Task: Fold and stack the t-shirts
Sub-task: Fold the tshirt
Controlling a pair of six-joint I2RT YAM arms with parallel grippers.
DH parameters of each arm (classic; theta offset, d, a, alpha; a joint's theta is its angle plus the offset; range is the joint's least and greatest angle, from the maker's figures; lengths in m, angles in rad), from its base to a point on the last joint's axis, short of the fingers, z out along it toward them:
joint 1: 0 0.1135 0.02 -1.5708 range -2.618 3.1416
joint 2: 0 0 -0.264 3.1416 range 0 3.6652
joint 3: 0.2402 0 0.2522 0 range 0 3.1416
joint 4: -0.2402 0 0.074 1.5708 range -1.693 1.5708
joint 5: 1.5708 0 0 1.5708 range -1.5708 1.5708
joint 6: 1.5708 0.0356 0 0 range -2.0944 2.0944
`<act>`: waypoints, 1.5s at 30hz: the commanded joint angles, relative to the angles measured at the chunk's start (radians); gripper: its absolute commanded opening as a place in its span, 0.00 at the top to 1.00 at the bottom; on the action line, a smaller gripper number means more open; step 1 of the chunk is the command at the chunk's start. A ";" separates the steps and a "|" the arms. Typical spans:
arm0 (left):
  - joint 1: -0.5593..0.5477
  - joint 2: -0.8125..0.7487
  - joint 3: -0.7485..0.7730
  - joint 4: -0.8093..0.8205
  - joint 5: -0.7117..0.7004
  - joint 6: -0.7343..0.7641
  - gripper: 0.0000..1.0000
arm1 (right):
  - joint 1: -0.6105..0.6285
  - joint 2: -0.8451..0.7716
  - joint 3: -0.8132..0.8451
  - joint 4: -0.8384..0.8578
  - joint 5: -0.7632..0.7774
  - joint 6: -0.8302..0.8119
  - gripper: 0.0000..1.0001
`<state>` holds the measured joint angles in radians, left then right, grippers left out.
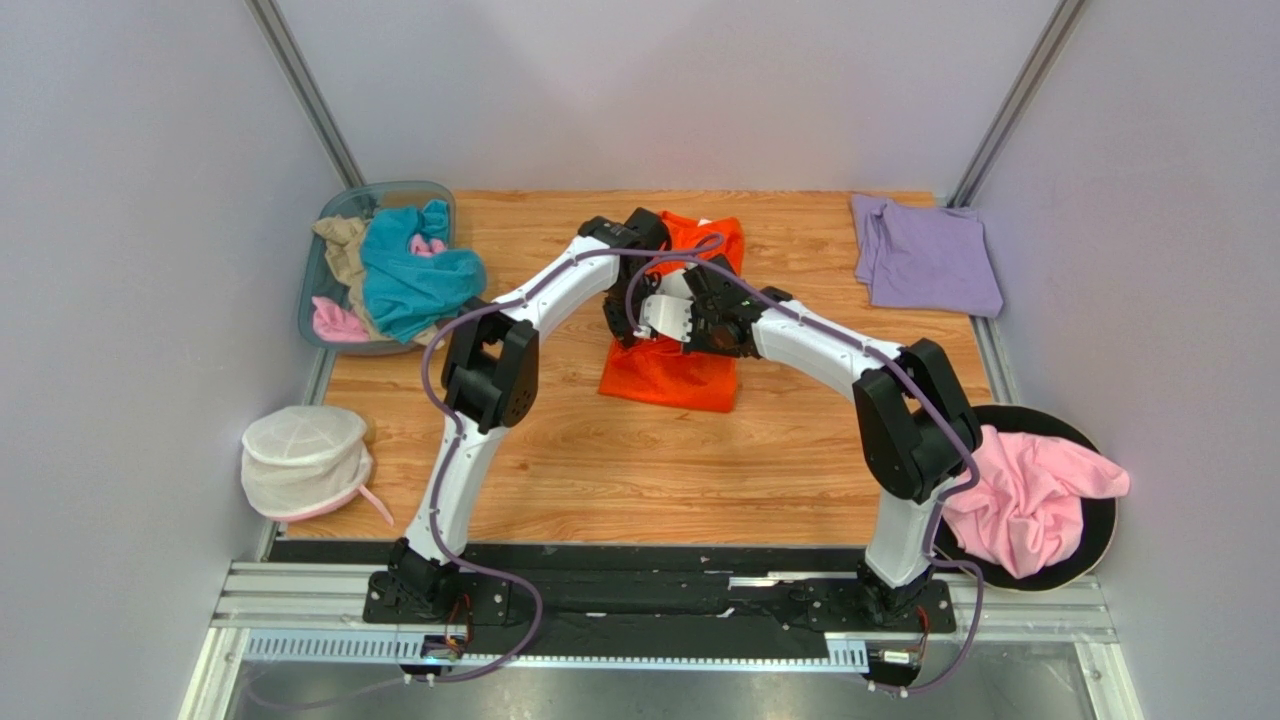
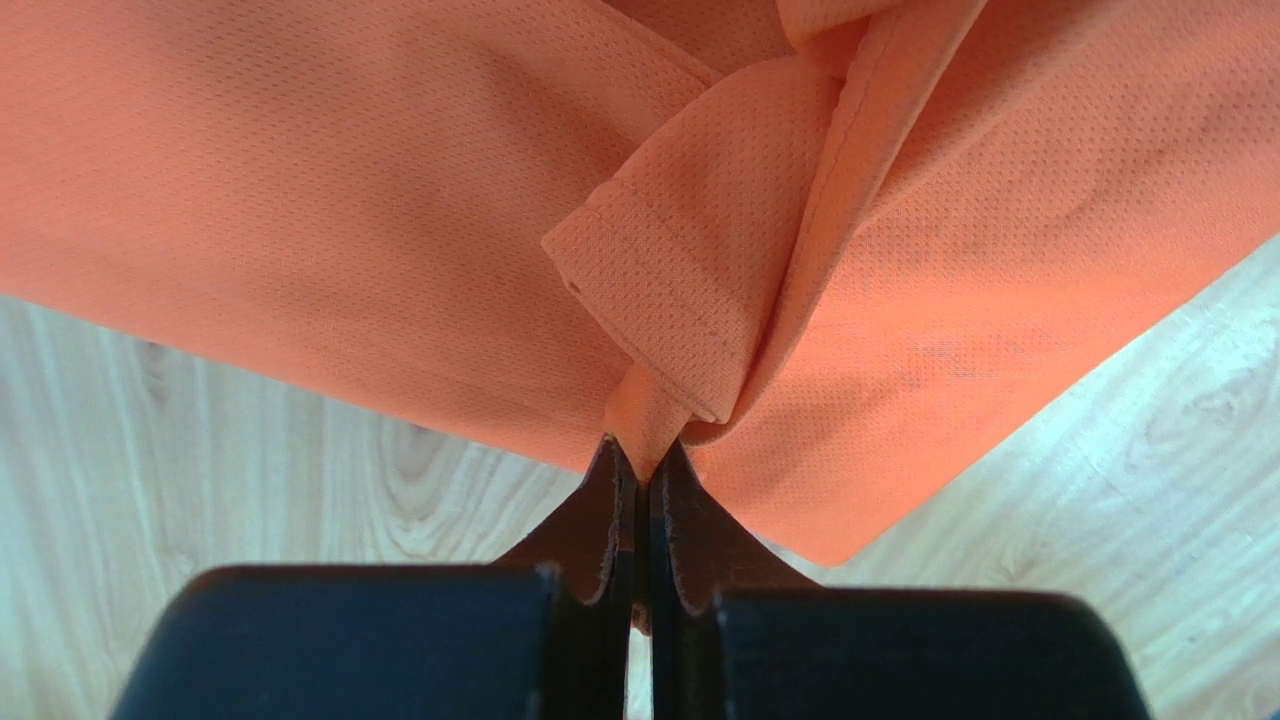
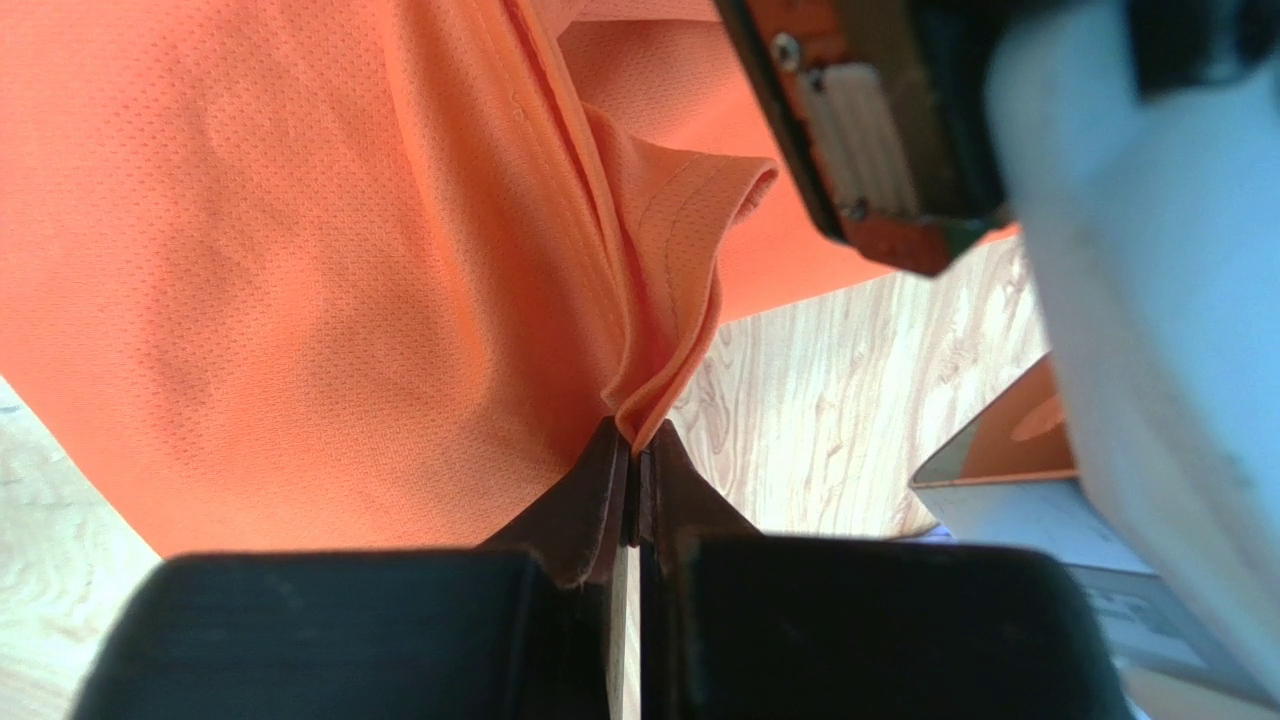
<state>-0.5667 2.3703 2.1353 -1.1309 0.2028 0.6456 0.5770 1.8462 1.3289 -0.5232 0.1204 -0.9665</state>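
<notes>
The bright orange t-shirt (image 1: 672,372) lies partly folded at the middle of the wooden table (image 1: 601,465). My left gripper (image 1: 619,318) is shut on a pinched fold of the orange t-shirt (image 2: 376,195), with a hemmed sleeve bunched just above the jaws. My right gripper (image 1: 664,323) is shut on another fold of the same orange t-shirt (image 3: 301,255), close beside the left one. A folded pale lavender t-shirt (image 1: 924,255) lies at the back right. Teal (image 1: 413,278), tan and pink shirts fill a bin at the back left.
A clear bin (image 1: 323,255) stands at the back left corner. A white round mesh pouch (image 1: 305,458) sits off the table's left edge. A pink t-shirt (image 1: 1029,495) lies on a black round tray (image 1: 1104,525) at the near right. Grey walls enclose the table.
</notes>
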 commanded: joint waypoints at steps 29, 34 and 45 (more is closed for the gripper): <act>0.027 -0.172 -0.189 0.500 -0.121 -0.060 0.80 | -0.032 0.035 -0.089 0.334 0.150 0.015 0.55; 0.027 -0.209 -0.215 0.562 -0.134 -0.075 0.76 | -0.031 0.031 -0.109 0.376 0.191 0.022 0.48; 0.027 -0.218 -0.221 0.678 -0.172 -0.064 0.58 | -0.031 -0.008 -0.165 0.437 0.231 0.028 0.37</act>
<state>-0.5426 2.2406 1.9091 -0.5529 0.0288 0.5892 0.5522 1.8767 1.1984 -0.1062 0.2939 -0.9501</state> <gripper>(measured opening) 0.345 0.623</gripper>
